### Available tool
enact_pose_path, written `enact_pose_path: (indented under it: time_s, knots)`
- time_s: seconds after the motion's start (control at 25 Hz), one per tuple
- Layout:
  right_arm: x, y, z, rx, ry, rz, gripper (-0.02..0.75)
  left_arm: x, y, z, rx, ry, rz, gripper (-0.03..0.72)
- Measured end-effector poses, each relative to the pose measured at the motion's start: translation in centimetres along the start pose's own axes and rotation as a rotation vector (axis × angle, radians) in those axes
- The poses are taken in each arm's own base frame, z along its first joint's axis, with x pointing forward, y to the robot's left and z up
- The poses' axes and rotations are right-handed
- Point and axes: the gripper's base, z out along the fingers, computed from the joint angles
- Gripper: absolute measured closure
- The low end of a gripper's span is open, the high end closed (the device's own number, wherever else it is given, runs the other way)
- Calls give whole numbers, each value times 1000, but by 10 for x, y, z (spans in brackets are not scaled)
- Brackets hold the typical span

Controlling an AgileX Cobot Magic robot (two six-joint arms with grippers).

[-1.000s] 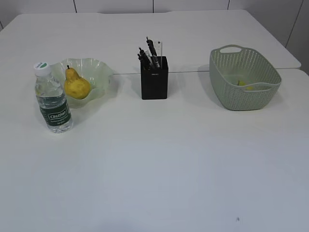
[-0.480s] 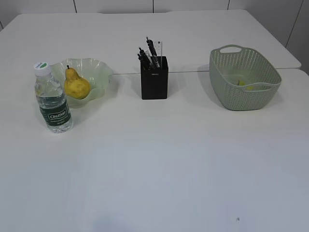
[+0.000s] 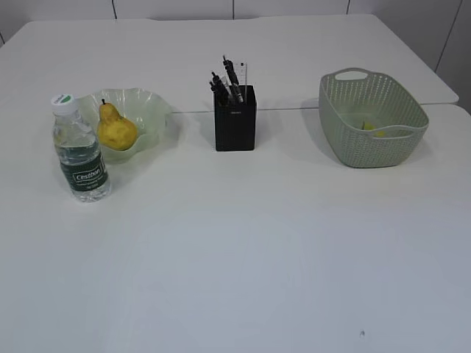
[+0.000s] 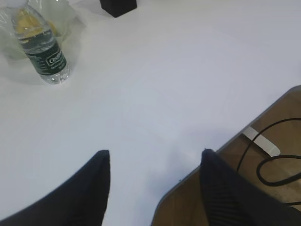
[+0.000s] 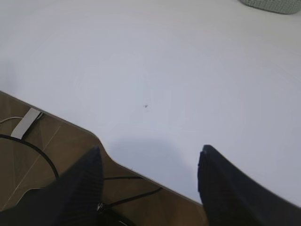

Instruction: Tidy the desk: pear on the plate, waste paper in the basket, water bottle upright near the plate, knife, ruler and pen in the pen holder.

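Both hands are spread wide and hold nothing: the left hand (image 4: pixel 155 162) hangs over the near edge of the white worktop (image 3: pixel 250 243), its two dark fingers well apart, and the right hand (image 5: pixel 148 162) does likewise above the same edge, touching nothing. On the worktop, the pear (image 3: pixel 116 130) sits in the pale green plate (image 3: pixel 156 110). Just beside the plate, the water bottle (image 3: pixel 79 149) stands upright. A black pen holder (image 3: pixel 235 119) stands at the middle with dark tools sticking out of its top. Something yellowish lies inside the green basket (image 3: pixel 346 140), too small to make out.
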Motion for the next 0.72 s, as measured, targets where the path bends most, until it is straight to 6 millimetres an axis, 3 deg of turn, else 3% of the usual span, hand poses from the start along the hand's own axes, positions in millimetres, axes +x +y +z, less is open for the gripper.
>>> enact_pose_path:
  time_s: [0.44, 0.72]
  knots:
    - [0, 0, 0, 5, -2, 2, 237, 1, 6, 2, -59, 4, -28, 269]
    - [-1, -2, 0, 130, -5, 108, 238, 1, 6, 3, -87, 5, -43, 293]
